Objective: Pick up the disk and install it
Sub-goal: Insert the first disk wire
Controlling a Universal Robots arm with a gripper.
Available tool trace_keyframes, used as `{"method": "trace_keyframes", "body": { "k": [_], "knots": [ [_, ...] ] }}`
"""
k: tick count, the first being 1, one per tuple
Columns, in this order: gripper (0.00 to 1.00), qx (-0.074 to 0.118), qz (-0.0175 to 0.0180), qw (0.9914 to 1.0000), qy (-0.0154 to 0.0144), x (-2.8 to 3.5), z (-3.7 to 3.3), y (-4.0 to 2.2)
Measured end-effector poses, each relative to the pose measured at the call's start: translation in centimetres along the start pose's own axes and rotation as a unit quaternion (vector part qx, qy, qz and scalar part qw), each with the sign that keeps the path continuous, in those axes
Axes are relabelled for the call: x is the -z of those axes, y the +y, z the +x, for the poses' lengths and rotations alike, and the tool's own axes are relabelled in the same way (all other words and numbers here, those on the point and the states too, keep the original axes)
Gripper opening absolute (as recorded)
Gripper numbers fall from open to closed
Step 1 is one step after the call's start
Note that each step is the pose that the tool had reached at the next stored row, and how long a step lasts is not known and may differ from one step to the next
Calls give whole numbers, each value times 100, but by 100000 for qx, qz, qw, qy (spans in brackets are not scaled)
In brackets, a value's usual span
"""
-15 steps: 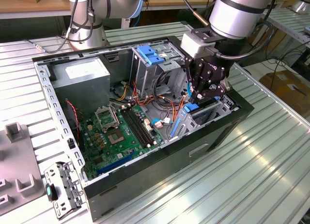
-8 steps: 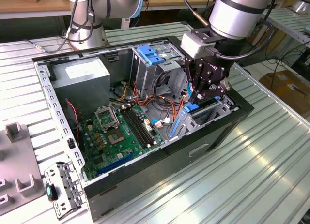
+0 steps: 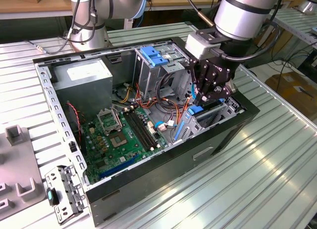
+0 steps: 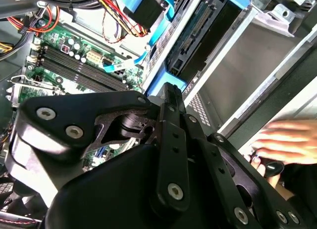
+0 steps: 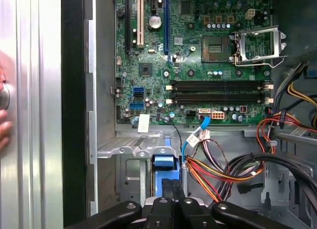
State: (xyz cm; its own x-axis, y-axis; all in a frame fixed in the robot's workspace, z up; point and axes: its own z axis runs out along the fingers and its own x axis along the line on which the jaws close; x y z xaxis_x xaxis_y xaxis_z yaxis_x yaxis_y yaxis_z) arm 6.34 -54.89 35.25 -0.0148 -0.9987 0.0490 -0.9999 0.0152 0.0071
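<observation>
Down in the drive cage [image 3: 224,112] of the open case [image 3: 168,185], seating the disk [image 3: 195,111], sunk on edge between the cage walls, with the hand [image 3: 197,97] pressed together at its blue end; judged near home, wanting a straight, square push.

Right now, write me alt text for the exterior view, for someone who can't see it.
A robot arm's gripper reaches down into an open computer case, right over the blue-railed disk in the drive bay at the exterior view's right. A green motherboard lies on the case floor, with a grey power supply in a corner.
</observation>
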Motion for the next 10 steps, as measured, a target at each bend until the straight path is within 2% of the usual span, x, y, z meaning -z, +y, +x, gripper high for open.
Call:
{"method": "trace_keyframes", "body": {
  "k": [4, 7, 10],
  "knots": [
    [11, 0, 0, 100000, -5, 0, -1, -77],
    [11, 0, -31, 100000, 6, -4, -4, -223],
    [11, 11, -45, 100000, 10, -4, -5, -259]
  ]
}}
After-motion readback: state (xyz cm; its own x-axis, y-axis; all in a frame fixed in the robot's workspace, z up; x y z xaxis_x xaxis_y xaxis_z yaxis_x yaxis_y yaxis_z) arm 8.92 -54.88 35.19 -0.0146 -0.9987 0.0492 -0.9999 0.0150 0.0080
